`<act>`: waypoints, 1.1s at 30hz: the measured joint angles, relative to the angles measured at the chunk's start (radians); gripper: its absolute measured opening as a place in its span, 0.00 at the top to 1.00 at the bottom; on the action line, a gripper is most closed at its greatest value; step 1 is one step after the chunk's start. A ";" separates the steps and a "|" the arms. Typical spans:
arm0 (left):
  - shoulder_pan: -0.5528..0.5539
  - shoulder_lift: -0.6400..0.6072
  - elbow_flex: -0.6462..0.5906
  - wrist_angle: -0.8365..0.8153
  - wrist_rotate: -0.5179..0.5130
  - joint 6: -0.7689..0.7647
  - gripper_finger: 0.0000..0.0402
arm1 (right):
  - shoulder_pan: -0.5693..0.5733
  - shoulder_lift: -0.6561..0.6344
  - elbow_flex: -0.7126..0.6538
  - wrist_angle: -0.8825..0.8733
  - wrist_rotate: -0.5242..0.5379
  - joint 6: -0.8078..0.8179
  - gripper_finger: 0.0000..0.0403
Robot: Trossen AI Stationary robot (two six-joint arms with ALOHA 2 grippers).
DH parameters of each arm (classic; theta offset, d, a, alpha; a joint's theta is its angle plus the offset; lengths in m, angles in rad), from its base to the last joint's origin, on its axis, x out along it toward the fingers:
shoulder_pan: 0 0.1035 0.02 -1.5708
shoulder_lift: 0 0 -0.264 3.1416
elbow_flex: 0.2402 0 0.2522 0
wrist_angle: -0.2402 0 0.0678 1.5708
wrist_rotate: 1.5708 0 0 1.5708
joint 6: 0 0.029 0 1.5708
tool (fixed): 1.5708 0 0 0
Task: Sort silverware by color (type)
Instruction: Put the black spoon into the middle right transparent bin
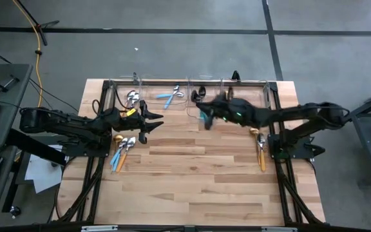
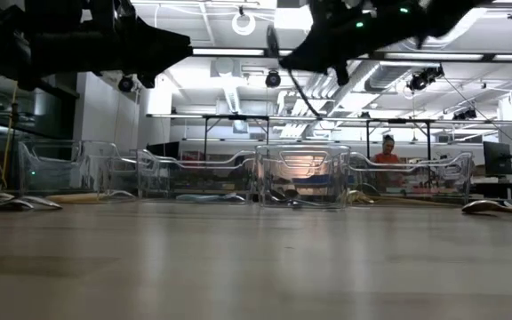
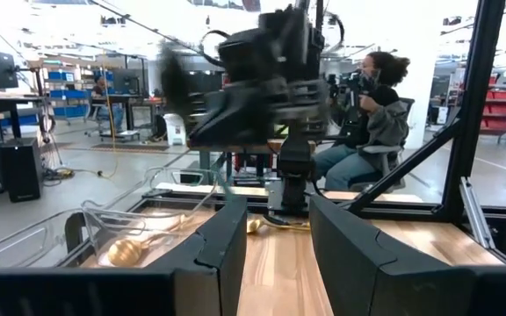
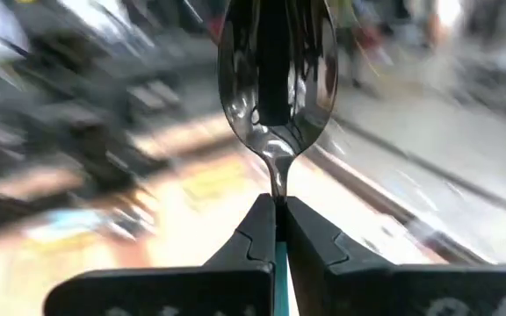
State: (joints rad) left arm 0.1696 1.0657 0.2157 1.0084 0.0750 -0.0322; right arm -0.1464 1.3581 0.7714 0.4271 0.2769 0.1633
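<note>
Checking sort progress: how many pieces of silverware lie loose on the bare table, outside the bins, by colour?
Gold pieces: 2
Light-blue-handled pieces: 2
Orange-handled pieces: 2
Total: 6, as far as the high view shows.
Not counted: the black spoon clamped in the right gripper jaws near the bins. The left gripper hangs open and empty.

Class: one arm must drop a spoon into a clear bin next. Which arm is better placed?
Right. The right gripper is shut on a dark-bowled spoon with a blue handle, raised beside the clear plastic bins. The left gripper is open, holding nothing.
</note>
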 joint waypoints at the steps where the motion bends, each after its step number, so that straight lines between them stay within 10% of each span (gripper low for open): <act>1: 0.000 0.000 0.000 0.000 0.000 0.000 0.71 | -0.018 0.012 0.053 -0.111 0.027 0.010 1.00; 10: 0.000 0.000 0.000 -0.001 0.000 0.001 0.71 | -0.205 0.203 0.377 -0.641 0.099 0.163 1.00; 33: 0.000 0.000 0.000 -0.001 0.000 0.003 0.71 | -0.333 0.548 0.557 -0.901 -0.072 0.331 1.00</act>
State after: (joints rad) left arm 0.1696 1.0657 0.2157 1.0073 0.0750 -0.0293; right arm -0.4793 1.9060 1.3289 -0.4743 0.2047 0.4938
